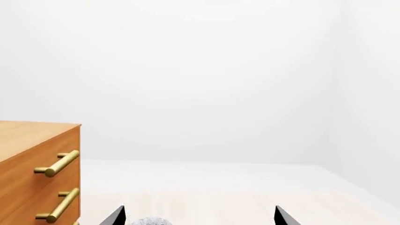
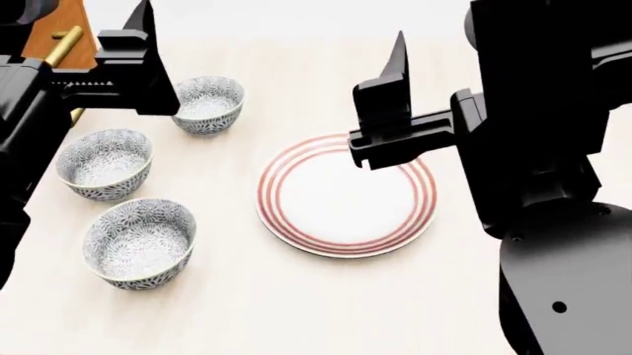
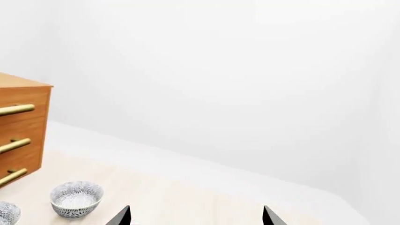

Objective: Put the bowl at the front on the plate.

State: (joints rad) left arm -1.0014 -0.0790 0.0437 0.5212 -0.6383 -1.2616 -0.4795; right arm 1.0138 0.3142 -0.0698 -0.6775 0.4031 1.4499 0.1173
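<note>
Three patterned bowls stand at the left of the head view. The bowl at the front (image 2: 138,240) is the nearest one, upright and empty on the table. The plate (image 2: 341,200), white with red rings, lies to its right, bare. My left gripper (image 1: 198,216) is open and hangs high over the far-left bowls, with one dark finger (image 2: 138,33) showing. My right gripper (image 3: 196,216) is open too, raised above the plate's far edge, with a finger (image 2: 395,66) in sight. Neither gripper holds anything.
Behind the front bowl stand a middle bowl (image 2: 103,163) and a far bowl (image 2: 207,103). A wooden dresser (image 1: 31,164) with brass handles stands at the table's far left. The right wrist view catches two bowls (image 3: 76,198). White walls lie beyond.
</note>
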